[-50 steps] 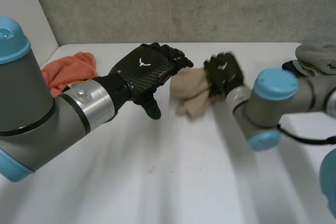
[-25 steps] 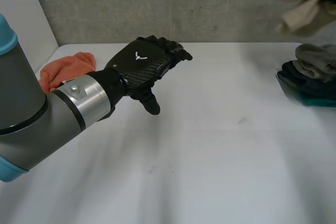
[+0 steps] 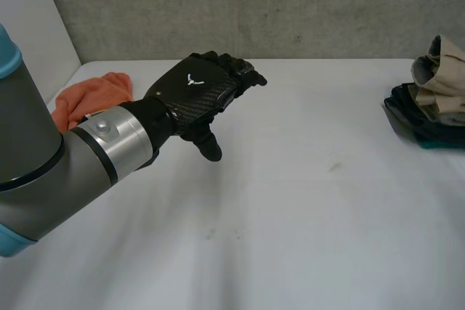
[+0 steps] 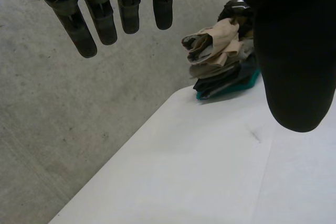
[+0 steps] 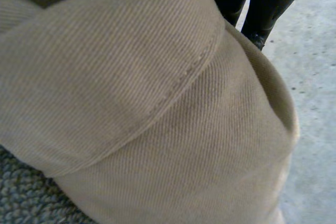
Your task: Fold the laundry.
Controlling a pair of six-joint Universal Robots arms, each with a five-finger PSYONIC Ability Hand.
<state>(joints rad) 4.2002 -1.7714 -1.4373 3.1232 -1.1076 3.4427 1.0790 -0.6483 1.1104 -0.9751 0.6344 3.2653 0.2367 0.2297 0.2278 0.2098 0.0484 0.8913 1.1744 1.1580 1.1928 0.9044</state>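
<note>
My left hand (image 3: 196, 92) hovers open over the back left of the white table (image 3: 290, 208), palm down; its straight fingers (image 4: 100, 17) and thumb hold nothing. A beige cloth (image 3: 443, 78) sits bunched on top of a pile of folded clothes (image 3: 421, 125) at the table's right edge. In the right wrist view the beige cloth (image 5: 147, 108) lies right under my right hand's palm, with my right hand's fingers (image 5: 262, 3) curled round its far side. The left wrist view shows the beige cloth (image 4: 218, 40) on the pile (image 4: 231, 80) beyond my fingertips.
An orange cloth (image 3: 91, 96) lies crumpled at the back left, behind my left forearm. A grey knit cloth (image 5: 31, 203) lies under the beige one. The pile has dark and teal layers. A concrete wall stands behind the table.
My right hand lifted the beige cloth off the table's middle, swung it up and to the right, and brought it down onto the pile. My left hand stayed where it was.
</note>
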